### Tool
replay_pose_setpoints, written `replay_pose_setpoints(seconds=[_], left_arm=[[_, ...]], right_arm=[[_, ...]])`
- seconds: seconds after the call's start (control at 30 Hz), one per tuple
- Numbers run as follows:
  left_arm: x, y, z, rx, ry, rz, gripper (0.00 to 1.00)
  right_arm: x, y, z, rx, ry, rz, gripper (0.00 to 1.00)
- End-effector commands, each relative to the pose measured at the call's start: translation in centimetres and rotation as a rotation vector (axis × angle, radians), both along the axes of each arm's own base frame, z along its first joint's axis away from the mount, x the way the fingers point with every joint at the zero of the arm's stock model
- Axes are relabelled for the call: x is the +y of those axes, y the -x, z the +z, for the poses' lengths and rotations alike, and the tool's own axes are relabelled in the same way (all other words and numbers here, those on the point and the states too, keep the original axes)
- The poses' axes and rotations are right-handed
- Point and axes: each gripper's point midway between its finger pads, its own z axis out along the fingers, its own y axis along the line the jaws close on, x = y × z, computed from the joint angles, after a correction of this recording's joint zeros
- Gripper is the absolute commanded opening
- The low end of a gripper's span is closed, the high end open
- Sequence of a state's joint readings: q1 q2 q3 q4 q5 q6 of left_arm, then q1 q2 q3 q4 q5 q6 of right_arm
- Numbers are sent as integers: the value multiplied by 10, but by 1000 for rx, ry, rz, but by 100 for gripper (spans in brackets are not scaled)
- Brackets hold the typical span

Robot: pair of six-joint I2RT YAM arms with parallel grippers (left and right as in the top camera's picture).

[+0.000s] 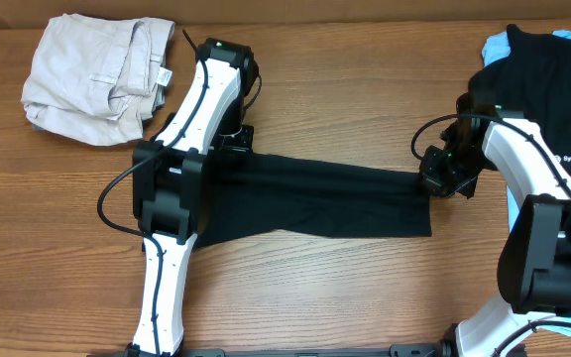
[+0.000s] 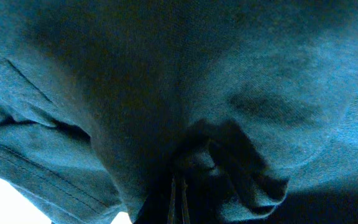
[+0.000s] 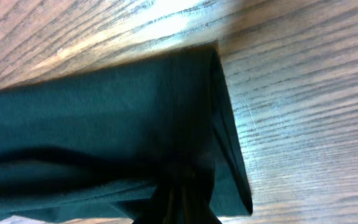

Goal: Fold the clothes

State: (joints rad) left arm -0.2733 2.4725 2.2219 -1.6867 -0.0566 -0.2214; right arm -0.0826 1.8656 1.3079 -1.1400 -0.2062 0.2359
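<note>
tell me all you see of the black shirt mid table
The shirt is plain black soft knit, folded into a long, slightly wrinkled band lying on the wooden table. A stitched hem shows at its right end. The left gripper pinches it near its left end, the right gripper its right end.

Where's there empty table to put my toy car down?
In the overhead view the table is bare above the stretched black T-shirt, between the beige trousers and the clothes pile. It is bare below the shirt too, between the left arm and the right arm. The right edge is crowded.
</note>
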Motion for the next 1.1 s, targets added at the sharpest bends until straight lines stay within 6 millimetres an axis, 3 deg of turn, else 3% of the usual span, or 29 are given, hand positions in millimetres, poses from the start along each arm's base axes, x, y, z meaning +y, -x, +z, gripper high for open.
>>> replay_pose_setpoints(seconds=[0.0,0.07,0.13,0.27,0.43,0.53,0.63,0.67,0.77,0.9,1.07], left_arm=[[0,3,-1,12,-9,-4,9],[-2,4,-1,19,13,-28,38],[-5,4,-1,26,40,-50,52],[-12,-1,13,-14,82,-49,52],[-22,-28,51,-176,130,-87,54],[-36,-52,66,-294,179,-162,67],[-53,-70,66,-374,208,-252,90],[-58,-75,62,-391,214,-272,93],[-63,-79,54,-400,215,-281,93],[-60,-74,44,-361,199,-248,93],[-54,-73,34,-336,167,-260,95]], right_arm=[[0,0,-1,-8,4,1,6],[0,0,-1,-9,4,1,12],[0,0,-1,-11,4,1,22],[0,-2,-1,-17,5,4,36],[0,-5,-1,-32,6,4,40],[0,-8,-1,-42,7,4,43],[0,-10,-1,-53,7,4,45],[0,-11,-1,-54,7,4,46],[0,-11,-1,-54,7,4,53],[-1,-12,-1,-58,8,4,78],[-1,-12,-1,-62,8,4,85]])
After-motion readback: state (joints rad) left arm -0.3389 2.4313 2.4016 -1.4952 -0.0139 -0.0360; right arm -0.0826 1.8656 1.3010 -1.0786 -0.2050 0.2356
